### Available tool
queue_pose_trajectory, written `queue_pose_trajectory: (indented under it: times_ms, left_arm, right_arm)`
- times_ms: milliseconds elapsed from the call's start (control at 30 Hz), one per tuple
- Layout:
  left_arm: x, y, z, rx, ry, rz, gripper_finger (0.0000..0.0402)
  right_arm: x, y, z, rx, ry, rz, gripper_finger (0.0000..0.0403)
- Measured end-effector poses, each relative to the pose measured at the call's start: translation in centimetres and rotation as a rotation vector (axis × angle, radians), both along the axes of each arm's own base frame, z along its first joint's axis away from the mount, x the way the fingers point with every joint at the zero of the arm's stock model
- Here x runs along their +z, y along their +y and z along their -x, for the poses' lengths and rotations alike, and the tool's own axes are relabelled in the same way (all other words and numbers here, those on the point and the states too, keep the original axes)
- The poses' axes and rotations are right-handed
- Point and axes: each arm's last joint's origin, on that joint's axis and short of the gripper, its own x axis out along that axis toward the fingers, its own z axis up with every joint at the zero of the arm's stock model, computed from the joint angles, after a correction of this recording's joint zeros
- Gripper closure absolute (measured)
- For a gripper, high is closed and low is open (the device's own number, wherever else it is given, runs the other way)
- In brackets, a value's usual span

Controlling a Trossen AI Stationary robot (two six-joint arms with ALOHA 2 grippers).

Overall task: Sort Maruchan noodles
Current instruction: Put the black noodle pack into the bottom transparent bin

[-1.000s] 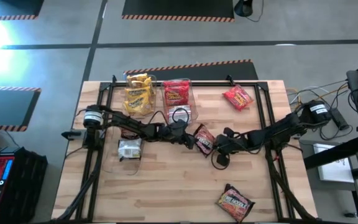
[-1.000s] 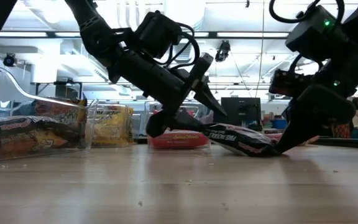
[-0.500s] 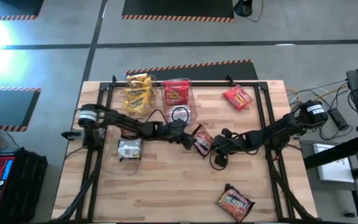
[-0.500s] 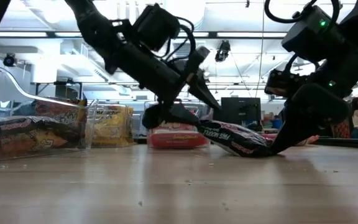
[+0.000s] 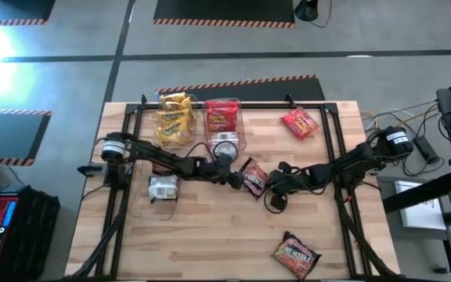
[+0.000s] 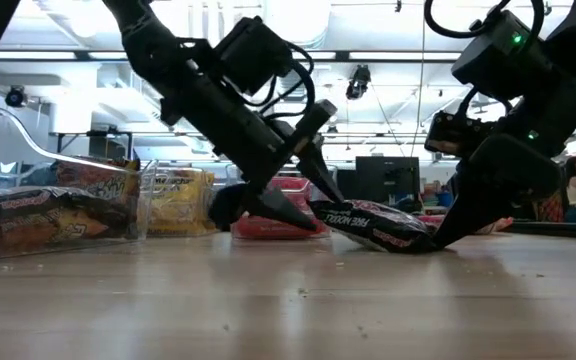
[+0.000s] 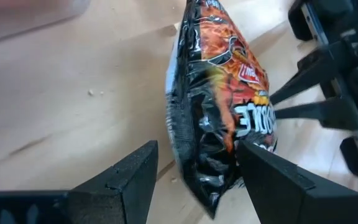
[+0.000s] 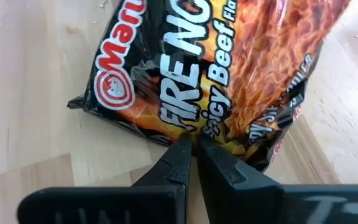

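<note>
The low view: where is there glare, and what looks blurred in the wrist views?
Low view: bright ceiling lights wash out the top. Left wrist view: the dark packet is smeared and soft between the open left gripper. Right wrist view: the packet's print is sharp; the shut right gripper is slightly soft.

We see a pale wooden tabletop (image 5: 210, 235), matt with fine grain. The dark noodle packet (image 8: 229, 68) is glossy, crinkly plastic film. Both pincers' fingers (image 7: 278, 180) look like matt black plastic.
</note>
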Motion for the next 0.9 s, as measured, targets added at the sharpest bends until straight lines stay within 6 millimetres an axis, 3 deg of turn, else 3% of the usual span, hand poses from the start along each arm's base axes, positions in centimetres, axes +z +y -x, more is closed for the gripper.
queue_pose_trajectory:
  times_ms: [533,900]
  left_arm:
    - [-0.3,-0.2,-1.7,0.006,-0.232,0.047,0.0195]
    - [-0.2,-0.2,-1.8,-0.014,-0.243,0.021,0.0214]
  right_arm:
    - [0.0,0.1,-0.1,0.043,-0.015,0.012,0.0394]
    - [0.2,0.1,-0.4,0.043,-0.036,0.009,0.0394]
